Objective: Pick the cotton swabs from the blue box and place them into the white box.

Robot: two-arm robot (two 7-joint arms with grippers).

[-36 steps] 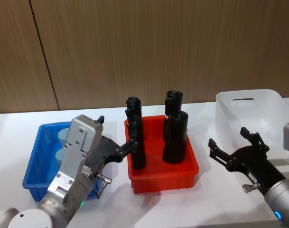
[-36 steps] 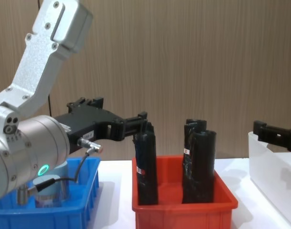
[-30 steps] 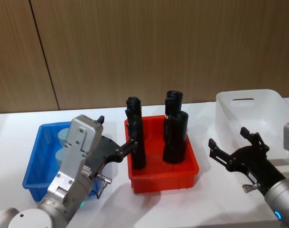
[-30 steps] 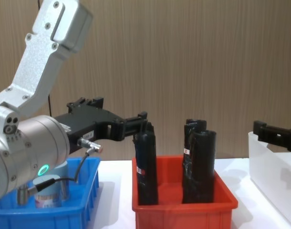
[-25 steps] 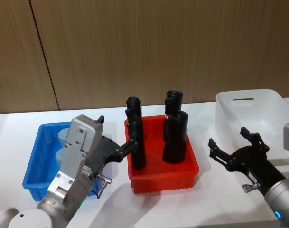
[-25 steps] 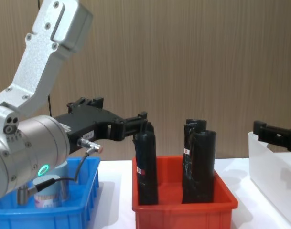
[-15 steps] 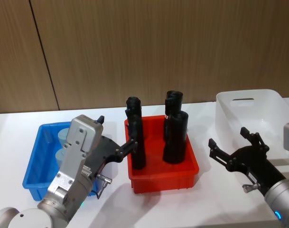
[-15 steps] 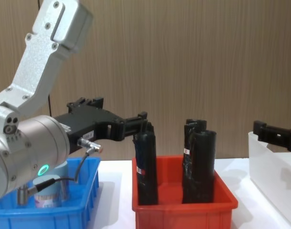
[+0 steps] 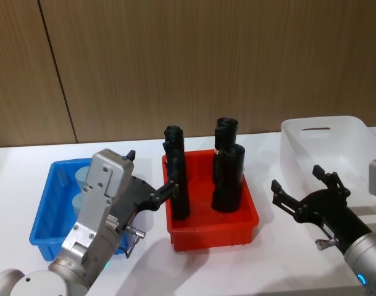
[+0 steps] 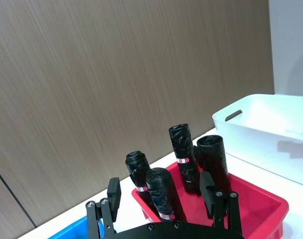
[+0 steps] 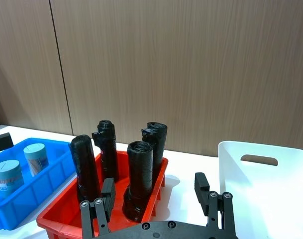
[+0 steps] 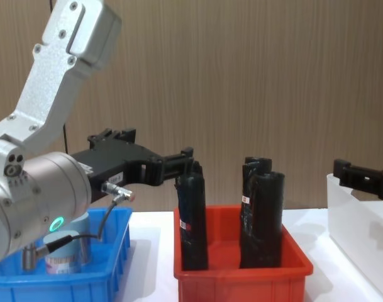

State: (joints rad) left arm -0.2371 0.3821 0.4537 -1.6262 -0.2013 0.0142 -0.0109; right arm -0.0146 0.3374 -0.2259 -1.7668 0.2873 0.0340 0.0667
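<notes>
Left pincer [image 9: 152, 171] hovers open and empty, cotton swabs [image 11: 34, 158] in the blue box [image 9: 43, 213] behind its fingertips. Right pincer [image 9: 297, 179] gapes empty, white box [image 9: 292, 148] just beyond.

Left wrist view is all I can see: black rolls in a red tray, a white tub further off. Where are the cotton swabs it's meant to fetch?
Observer: Two jars of cotton swabs stand in the blue box, on the robot's left of the red tray.
Operator: Is my pincer anywhere near them?
Observer: The left pincer hangs open above the gap between the blue box and the red tray, pointing towards the black rolls and holding nothing.
Operator: And the other arm?
Observer: The right pincer is open too, in front of the white box, and holds nothing.
</notes>
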